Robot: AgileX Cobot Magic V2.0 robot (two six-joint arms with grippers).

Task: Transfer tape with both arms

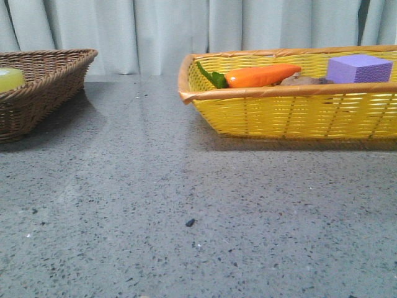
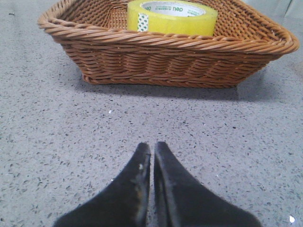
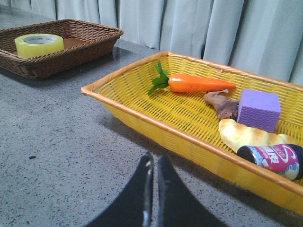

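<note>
A yellow tape roll (image 2: 171, 17) is seen lying flat inside the brown wicker basket (image 2: 165, 61). Both the left gripper (image 2: 152, 151) and right gripper (image 3: 153, 165) are held together, empty, above the table (image 1: 186, 205). Whether the tape awaits pickup or has been delivered cannot be judged.

The left gripper (image 2: 152, 153) is closed, its 2 black fingers (image 2: 135, 189) pressed together, apparently empty. The right gripper (image 3: 153, 163) is likewise closed, fingers together, poised low above the tabletop.
</note>
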